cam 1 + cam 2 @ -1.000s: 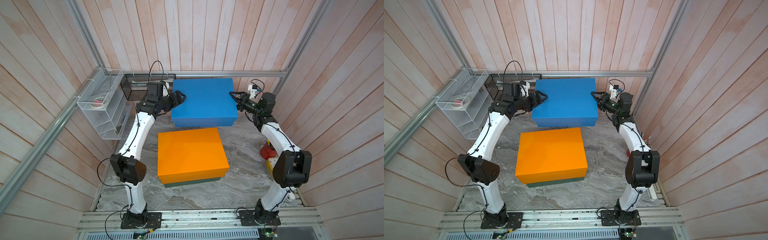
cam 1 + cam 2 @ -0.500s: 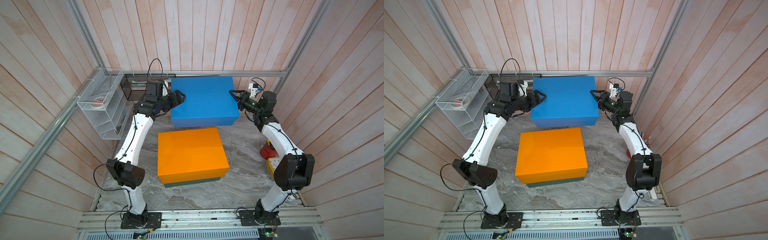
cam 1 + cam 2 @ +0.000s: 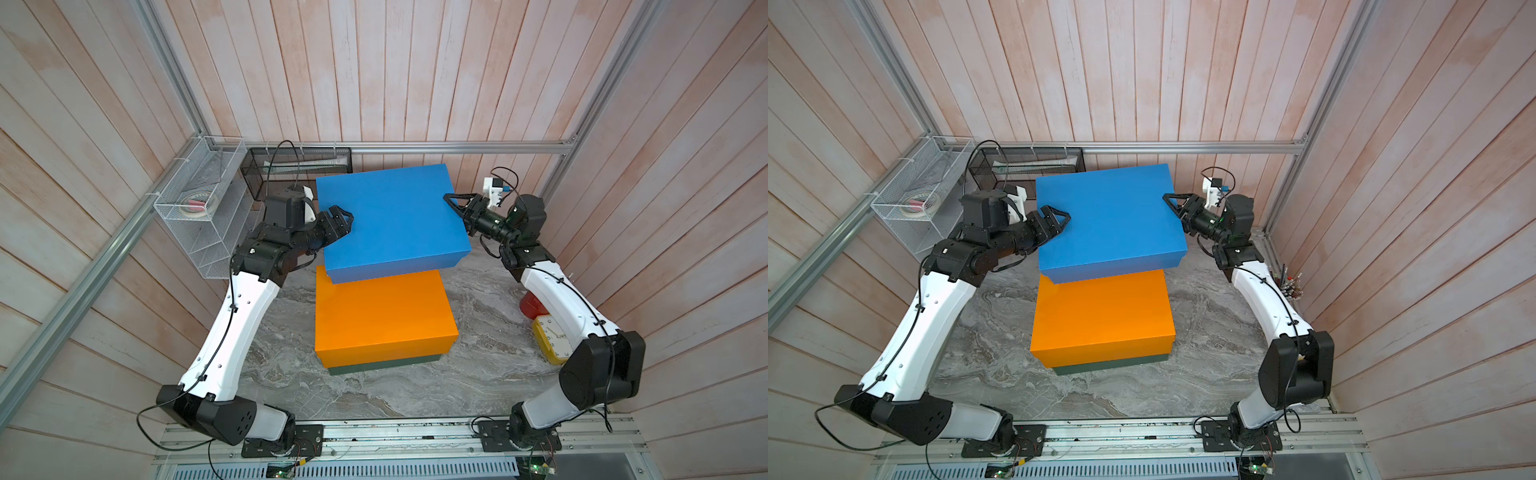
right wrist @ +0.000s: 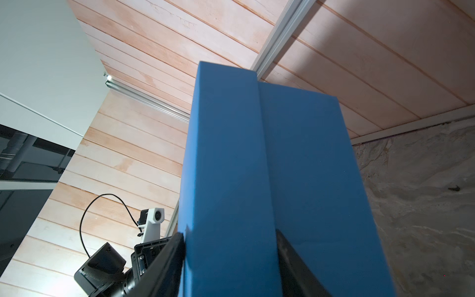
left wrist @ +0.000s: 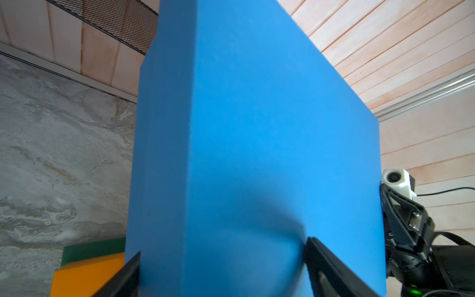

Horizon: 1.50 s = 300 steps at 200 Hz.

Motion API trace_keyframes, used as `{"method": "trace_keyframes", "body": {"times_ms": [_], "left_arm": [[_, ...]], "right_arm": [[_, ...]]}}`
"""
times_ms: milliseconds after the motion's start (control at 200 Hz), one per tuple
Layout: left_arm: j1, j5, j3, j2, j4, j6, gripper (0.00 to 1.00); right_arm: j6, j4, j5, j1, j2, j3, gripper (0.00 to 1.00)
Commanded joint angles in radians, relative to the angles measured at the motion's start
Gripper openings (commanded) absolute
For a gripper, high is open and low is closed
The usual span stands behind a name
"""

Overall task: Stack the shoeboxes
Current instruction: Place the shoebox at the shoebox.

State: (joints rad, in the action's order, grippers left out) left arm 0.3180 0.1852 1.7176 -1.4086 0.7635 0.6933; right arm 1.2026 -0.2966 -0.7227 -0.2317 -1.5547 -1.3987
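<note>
The jaws of the left gripper (image 3: 338,222) stand wide and pinch the blue shoebox (image 3: 395,220) at one short end, one on the lid and one under the base, as the left wrist view shows. The jaws of the right gripper (image 3: 453,203) stand narrower and pinch the opposite end. In the right wrist view they seem to bracket only the lid's skirt, with the lower one sitting just past the seam.

The blue shoebox hangs clear of the bench (image 3: 478,374) toward the back wall. In both top views its near edge overlaps the far edge of the orange shoebox (image 3: 382,316). The orange shoebox sits on the dark green shoebox (image 3: 382,365) at mid-bench.

The main risk is probably on the right. If that grip holds only the lid, the lid could ride up and the base could sag or twist on the way forward. If the blue shoebox travels too low, its leading edge could catch the orange shoebox and push it off the dark green one. If the two sides let go unevenly, the top box would be left askew.

The blue shoebox is lid-up and looks close to level. Its long axis runs across the bench from one gripper to the other, roughly parallel to the orange shoebox's long axis. Whether there is a slight twist between the two cannot be told.
</note>
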Motion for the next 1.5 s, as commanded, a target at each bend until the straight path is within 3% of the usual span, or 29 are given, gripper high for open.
{"method": "trace_keyframes", "body": {"times_ms": [0,470,1495], "left_arm": [[0.164,0.318,-0.037,0.012,-0.189,0.035,0.89],[0.254,0.229,-0.106,0.122,-0.102,0.064,0.89],[0.258,0.228,-0.229,0.194,-0.031,0.098,0.89]], "right_arm": [[0.029,0.012,-0.246,-0.203,0.039,0.023,0.54],[0.037,0.124,-0.141,-0.316,0.184,0.129,0.55],[0.067,0.233,-0.019,-0.423,0.338,0.25,0.55]]}}
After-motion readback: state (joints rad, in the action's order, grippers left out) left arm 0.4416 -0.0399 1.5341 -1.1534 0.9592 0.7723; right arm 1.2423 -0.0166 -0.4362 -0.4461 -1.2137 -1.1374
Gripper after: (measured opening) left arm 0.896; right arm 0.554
